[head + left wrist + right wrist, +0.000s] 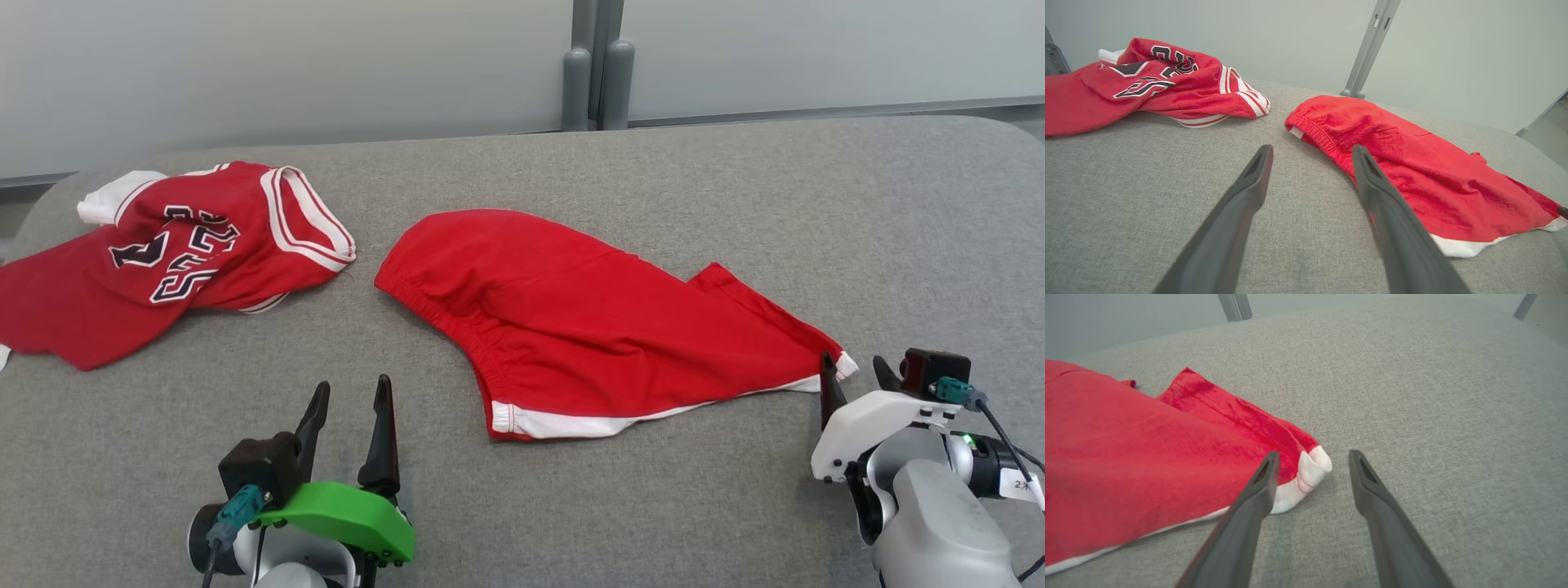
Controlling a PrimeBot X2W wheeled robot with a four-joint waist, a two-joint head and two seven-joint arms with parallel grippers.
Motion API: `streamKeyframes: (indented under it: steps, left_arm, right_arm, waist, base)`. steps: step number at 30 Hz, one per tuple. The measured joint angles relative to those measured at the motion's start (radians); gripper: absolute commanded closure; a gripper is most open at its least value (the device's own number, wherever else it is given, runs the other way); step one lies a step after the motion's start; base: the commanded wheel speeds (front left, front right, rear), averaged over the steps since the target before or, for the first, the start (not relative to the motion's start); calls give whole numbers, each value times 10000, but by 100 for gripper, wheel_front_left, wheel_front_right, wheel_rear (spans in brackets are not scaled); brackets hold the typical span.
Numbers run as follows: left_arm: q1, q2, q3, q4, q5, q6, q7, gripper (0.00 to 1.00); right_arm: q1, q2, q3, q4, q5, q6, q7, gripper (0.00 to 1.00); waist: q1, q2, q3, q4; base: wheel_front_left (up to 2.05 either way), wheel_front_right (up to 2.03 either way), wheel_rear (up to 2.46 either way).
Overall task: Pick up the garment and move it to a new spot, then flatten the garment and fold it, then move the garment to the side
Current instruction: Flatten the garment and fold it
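Apparently for flattening, shorts (604,318) lie spread on the desk (735,204); right tool (853,363), jaws apart, straddles their hem corner (1310,469); left tool (353,384) hovers open.

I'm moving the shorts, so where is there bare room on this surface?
Widest: the far right, beyond the red shorts and right gripper. Narrower: the gap between shorts and jersey. The jersey crowds the left end.

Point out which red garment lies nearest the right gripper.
The plain red shorts with a white hem: their corner lies at the right gripper. The red jersey with dark lettering lies far left.
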Motion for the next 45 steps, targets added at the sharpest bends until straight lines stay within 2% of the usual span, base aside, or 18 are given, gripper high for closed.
streamKeyframes:
  steps: [6, 14, 22, 31, 36, 45]
  left_arm:
    - [16, 42, -31, -86, 4, -10, -36, 0]
    - [328, 148, -63, -326, 79, -142, -130, 0]
    - [815, 263, -69, -537, 180, -182, -215, 0]
    - [1555, 268, 378, -840, 259, -36, -245, 0]
    - [1880, 201, 851, -1060, 566, 81, -278, 0]
    - [2483, -90, 1549, -1325, 1152, -54, -280, 0]
  right_arm:
    - [251, -86, 58, -798, 56, 0, -224, 0]
    - [1421, -82, 1072, -3323, 412, 0, -290, 0]
    - [2807, -2, 1584, -5919, 556, 0, -299, 0]
    - [3969, 113, 1992, -7910, 821, 0, 75, 0]
    - [4454, 127, 2234, -8715, 1122, 0, 303, 0]
    - [4984, 134, 2792, -9262, 1524, 0, 606, 0]
  waist:
    - [0, 0, -94, -206]
    - [-1, 0, -313, -562]
    - [0, 0, -636, -749]
    - [0, 0, -999, -785]
    - [-1, 0, -1111, -738]
    - [-1, 0, -1270, -602]
  base:
    - [0, 0, 0]
    - [0, 0, 0]
    - [0, 0, 0]
    - [0, 0, 0]
    - [0, 0, 0]
    - [0, 0, 0]
